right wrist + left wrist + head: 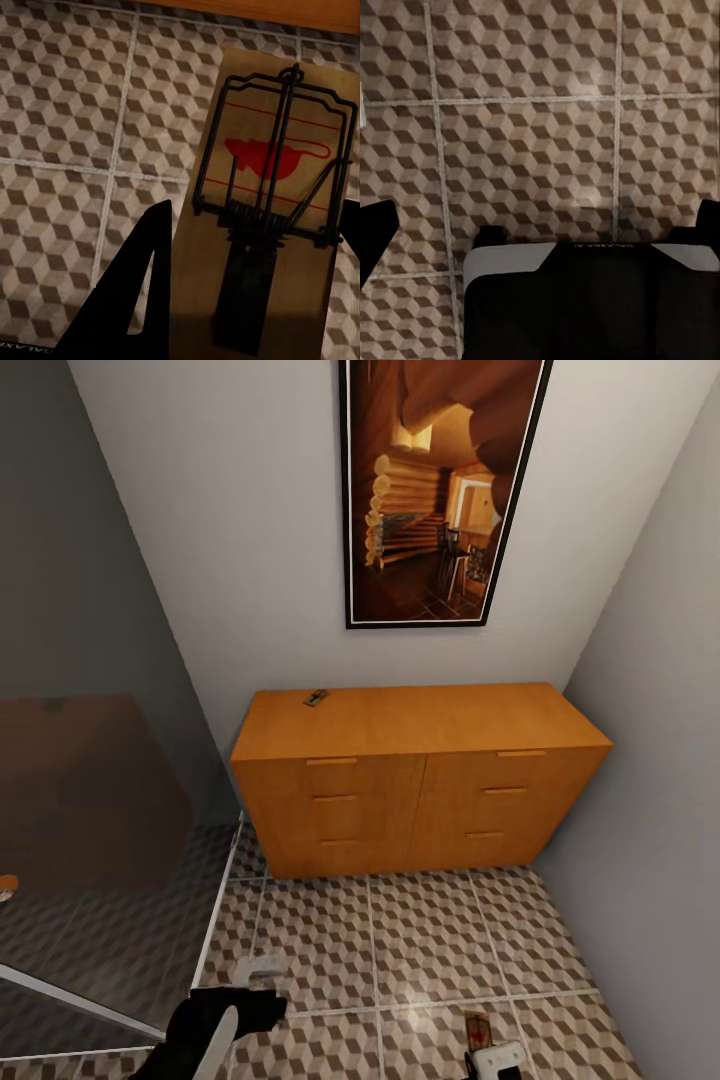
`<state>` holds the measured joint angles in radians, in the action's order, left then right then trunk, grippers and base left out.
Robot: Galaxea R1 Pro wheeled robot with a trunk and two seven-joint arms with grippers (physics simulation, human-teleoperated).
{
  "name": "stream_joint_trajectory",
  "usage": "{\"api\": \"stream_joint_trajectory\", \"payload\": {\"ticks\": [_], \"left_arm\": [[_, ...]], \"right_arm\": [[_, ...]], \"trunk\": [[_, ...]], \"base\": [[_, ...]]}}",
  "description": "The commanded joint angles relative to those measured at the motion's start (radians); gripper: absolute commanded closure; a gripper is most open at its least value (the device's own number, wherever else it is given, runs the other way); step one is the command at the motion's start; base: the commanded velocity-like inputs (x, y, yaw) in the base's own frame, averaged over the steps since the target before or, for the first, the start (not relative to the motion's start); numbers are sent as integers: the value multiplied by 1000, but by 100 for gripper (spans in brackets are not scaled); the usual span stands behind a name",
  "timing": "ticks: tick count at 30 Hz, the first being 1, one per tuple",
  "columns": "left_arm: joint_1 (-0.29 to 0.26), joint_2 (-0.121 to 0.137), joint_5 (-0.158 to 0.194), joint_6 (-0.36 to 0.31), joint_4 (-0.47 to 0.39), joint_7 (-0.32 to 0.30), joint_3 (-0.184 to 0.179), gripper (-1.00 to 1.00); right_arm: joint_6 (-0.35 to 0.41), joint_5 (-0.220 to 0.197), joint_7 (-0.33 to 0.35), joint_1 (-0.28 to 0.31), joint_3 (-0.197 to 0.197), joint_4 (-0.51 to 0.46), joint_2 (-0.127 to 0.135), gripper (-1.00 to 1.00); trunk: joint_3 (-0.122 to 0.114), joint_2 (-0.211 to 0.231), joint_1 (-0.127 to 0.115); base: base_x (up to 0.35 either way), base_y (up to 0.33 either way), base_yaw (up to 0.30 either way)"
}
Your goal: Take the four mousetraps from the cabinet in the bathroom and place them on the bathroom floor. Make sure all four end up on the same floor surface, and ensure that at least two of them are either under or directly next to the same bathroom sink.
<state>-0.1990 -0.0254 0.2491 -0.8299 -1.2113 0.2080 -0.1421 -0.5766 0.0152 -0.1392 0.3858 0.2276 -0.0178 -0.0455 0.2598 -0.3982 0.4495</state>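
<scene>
The orange-brown cabinet (420,800) stands against the far wall with its drawers closed. One mousetrap (316,698) lies on its top near the back left. My right gripper (497,1058) is low at the bottom edge, shut on another mousetrap (477,1028). In the right wrist view that mousetrap (270,187), with its red mark and wire bar, sits between the dark fingers (127,300) above the bathroom floor (67,112). My left gripper (240,1010) hangs over the cube-patterned tiles (532,120), open and holding nothing. The sink is out of view.
A glass shower screen (100,860) with a white frame closes off the left side. A grey wall (660,760) bounds the right. A framed picture (440,490) hangs above the cabinet. Tiled floor (400,940) lies between me and the cabinet.
</scene>
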Motion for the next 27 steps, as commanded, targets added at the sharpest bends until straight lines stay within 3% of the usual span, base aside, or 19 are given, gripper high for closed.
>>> {"api": "stream_joint_trajectory", "payload": {"ticks": [1, 5, 7, 8, 10, 11, 12, 13, 14, 15, 20, 22, 27], "left_arm": [[-2, -6, -4, -31, -35, 9, -1, -100], [-30, -66, -166, -139, -234, 7, -1, -100], [-75, -92, -238, -156, -275, 6, -1, -100], [-107, -99, -256, -161, -284, 6, -1, -100], [-165, -106, -272, -168, -285, 5, -1, -100], [-215, -108, -278, -171, -274, 5, -1, -100], [-304, -110, -283, -175, -233, 4, 0, -100], [-335, -111, -283, -176, -214, 4, 0, -100], [-432, -112, -282, -179, -142, 4, 0, -100], [-460, -112, -281, -179, -119, 4, 0, -100], [-742, -114, -275, -181, 99, 4, 1, -100], [-814, -114, -274, -180, 150, 5, 2, -100], [-872, -110, -275, -180, 184, 7, 4, -100]], "right_arm": [[-2, 0, -5, 1, 9, 1, 0, 100], [-2, 0, -5, 1, 9, 1, 2, 100], [-2, 0, -5, 1, 9, 1, 2, 100], [-2, 0, -5, 1, 9, 1, 2, 100], [-2, 0, -5, 1, 9, 1, 2, 100], [-2, 0, -5, 1, 9, 1, 2, 100], [-1, 0, -5, 1, 9, 1, 2, 100], [-1, 0, -5, 1, 9, 1, 2, 100], [-1, 0, -5, 1, 9, 1, 2, 100], [-1, 0, -5, 1, 9, 1, 2, 100], [3, 0, -5, 1, 9, 1, 1, 100], [5, 0, -5, 1, 9, 0, 2, 100], [6, 0, -5, 1, 9, 0, 1, 100]], "trunk": [[2, -2, 1], [2, -2, 1], [2, -2, 1], [2, -2, 1], [2, -2, 1], [2, -2, 1], [2, -2, 1], [2, -2, 1], [2, -2, 1], [2, -2, 1], [2, -2, 1], [2, -2, 1], [2, -2, 1]], "base": [[0, 0, 0], [0, 0, 0], [0, 0, 0], [0, 0, 0], [0, 0, 0], [0, 0, 0], [0, 0, 0], [0, 0, 0], [0, 0, 0], [0, 0, 0], [0, 0, 0], [0, 0, 0], [0, 0, 0]]}}
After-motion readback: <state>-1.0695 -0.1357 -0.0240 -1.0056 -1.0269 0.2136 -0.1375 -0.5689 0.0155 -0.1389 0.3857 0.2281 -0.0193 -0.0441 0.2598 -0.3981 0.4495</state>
